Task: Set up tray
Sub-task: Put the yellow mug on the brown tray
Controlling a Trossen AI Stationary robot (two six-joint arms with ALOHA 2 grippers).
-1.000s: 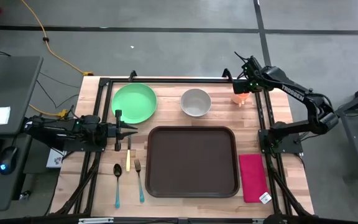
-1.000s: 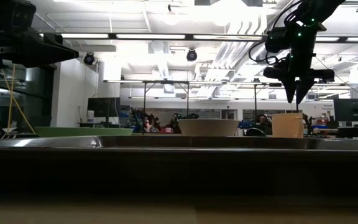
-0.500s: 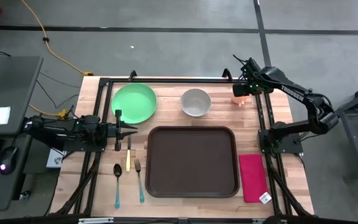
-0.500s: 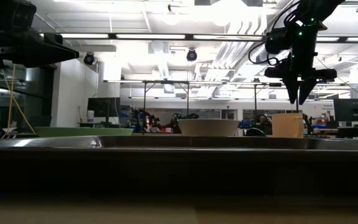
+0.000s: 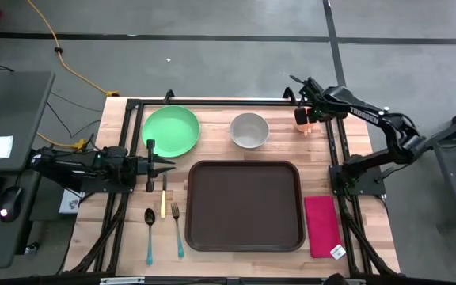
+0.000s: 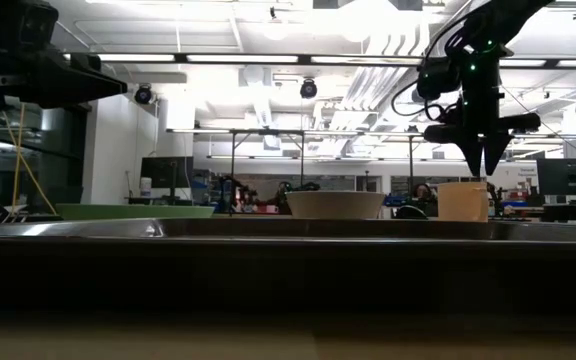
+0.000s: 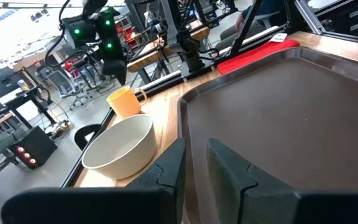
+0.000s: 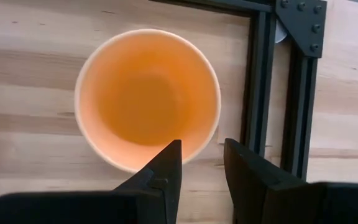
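Since the earlier frame, right gripper (image 5: 305, 115) has shifted slightly toward the table's middle and now hangs directly above the orange cup (image 5: 302, 120) at the far right edge; low view shows its tips (image 6: 484, 160) just over the cup's rim (image 6: 462, 185), not touching. Fingers (image 8: 157, 174): a narrow gap between them, holding nothing, one fingertip over the near rim of the cup (image 8: 146, 96).

Tray (image 5: 245, 205): large, dark brown, rectangular, rounded corners, raised rim, smooth bare surface. Position: near centre of the wooden table (image 5: 212, 150), toward the front edge.

Left gripper (image 5: 161, 165): parked at the table's left, between plate and cutlery; fingers (image 7: 173, 171) slightly apart, holding nothing.

Other items:
- green plate (image 5: 170, 131), far left of tray.
- white bowl (image 5: 249, 130), just beyond tray's far edge.
- red napkin (image 5: 321, 225), just right of tray.
- yellow-handled knife (image 5: 163, 204), spoon (image 5: 149, 231) and fork (image 5: 177, 231) with blue handles, left of tray.
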